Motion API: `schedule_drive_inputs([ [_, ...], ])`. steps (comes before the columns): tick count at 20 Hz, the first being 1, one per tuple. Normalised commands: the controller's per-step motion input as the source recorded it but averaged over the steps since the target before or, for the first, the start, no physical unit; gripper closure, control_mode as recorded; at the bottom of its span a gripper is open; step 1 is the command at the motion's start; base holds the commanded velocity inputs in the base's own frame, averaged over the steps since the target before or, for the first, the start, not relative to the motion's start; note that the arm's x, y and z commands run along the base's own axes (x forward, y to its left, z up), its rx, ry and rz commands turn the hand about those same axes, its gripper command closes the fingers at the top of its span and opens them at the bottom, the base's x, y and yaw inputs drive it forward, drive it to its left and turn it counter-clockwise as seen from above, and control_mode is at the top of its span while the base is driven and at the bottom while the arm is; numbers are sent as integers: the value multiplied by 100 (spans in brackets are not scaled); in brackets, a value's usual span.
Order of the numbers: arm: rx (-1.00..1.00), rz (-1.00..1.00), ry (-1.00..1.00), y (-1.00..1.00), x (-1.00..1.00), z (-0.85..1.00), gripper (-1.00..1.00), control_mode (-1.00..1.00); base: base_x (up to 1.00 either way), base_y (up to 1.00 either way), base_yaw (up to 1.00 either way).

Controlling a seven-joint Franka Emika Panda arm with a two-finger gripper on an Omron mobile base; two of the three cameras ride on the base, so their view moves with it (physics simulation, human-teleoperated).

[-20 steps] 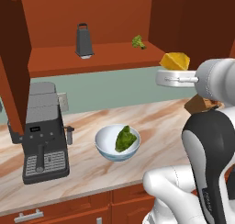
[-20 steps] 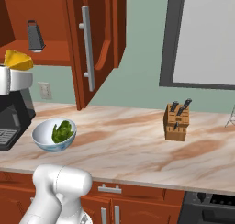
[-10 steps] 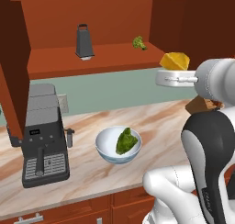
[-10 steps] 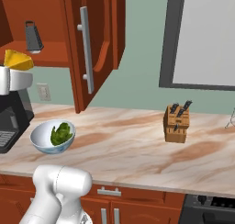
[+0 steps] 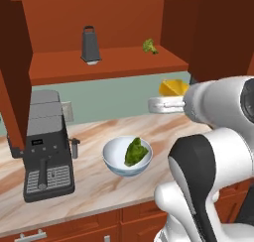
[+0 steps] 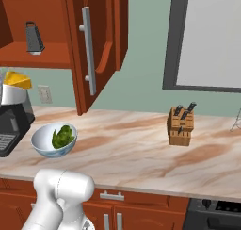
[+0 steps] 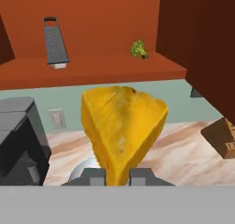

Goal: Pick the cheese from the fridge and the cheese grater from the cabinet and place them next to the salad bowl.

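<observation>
My gripper is shut on the cheese, a yellow-orange wedge held in the air above the marble counter. It hangs to the right of and in front of the salad bowl, a white bowl with green leaves. The dark grey cheese grater stands upright on the shelf of the open reddish-brown cabinet. The fridge is out of view.
A black coffee machine stands left of the bowl. A broccoli floret lies on the cabinet shelf. A wooden knife block sits far right. The open cabinet door juts out above the counter.
The gripper has come down and a little toward the bowl with the cheese still in it. Bowl, grater and coffee machine stay put.
</observation>
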Motion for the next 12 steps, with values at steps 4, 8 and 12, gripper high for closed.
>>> schedule_drive_inputs([
  [4, -8, -4, 35, 0, 1, -43, 100, -100, 0, 0, 0],
  [8, -1, -1, 38, 0, 13, -38, 100, -100, 0, 0, 0],
  [12, 0, 0, 17, -2, 17, -51, 100, -100, 0, 0, 0],
])
